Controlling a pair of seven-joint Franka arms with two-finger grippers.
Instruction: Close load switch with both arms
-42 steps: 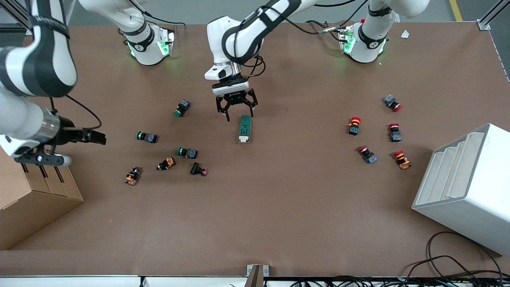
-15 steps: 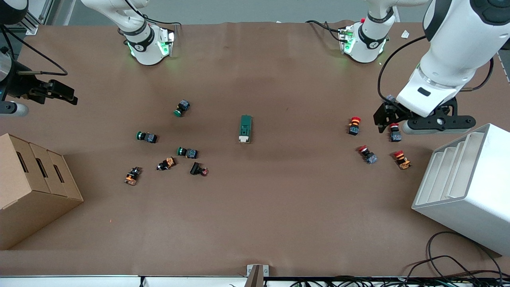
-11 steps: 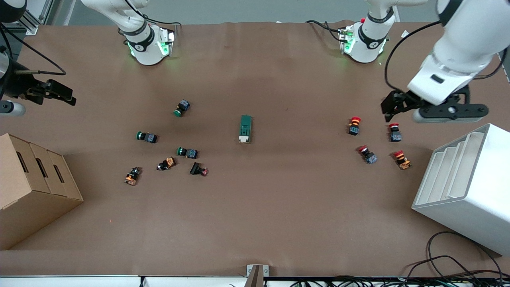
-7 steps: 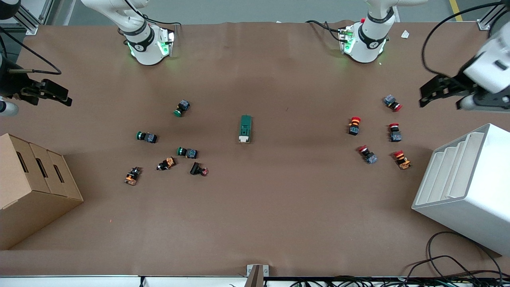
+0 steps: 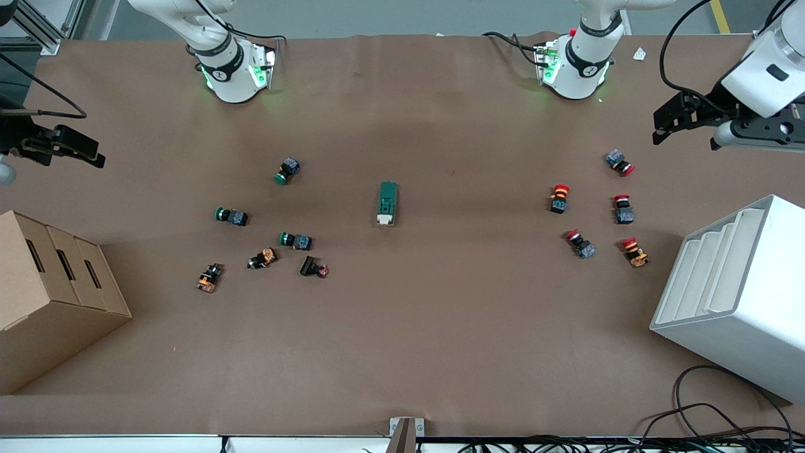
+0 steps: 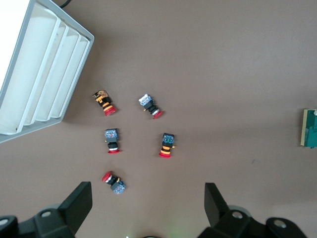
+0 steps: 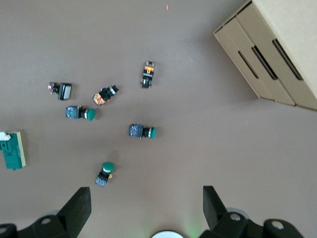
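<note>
Both of your end effectors hang spread and empty – left end effector (image 6: 144,204) above the red buttons (image 5: 561,196), right end effector (image 7: 143,203) above the green buttons' side of the table – while the load switch (image 5: 387,202) lies mid-tabletop

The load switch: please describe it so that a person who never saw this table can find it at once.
On the brown table, look midway between the green push-buttons and the red push-buttons. The load switch lies there alone: a dark-green rectangular block, longer than any button, with a white lever at its end nearer the front camera.
</note>
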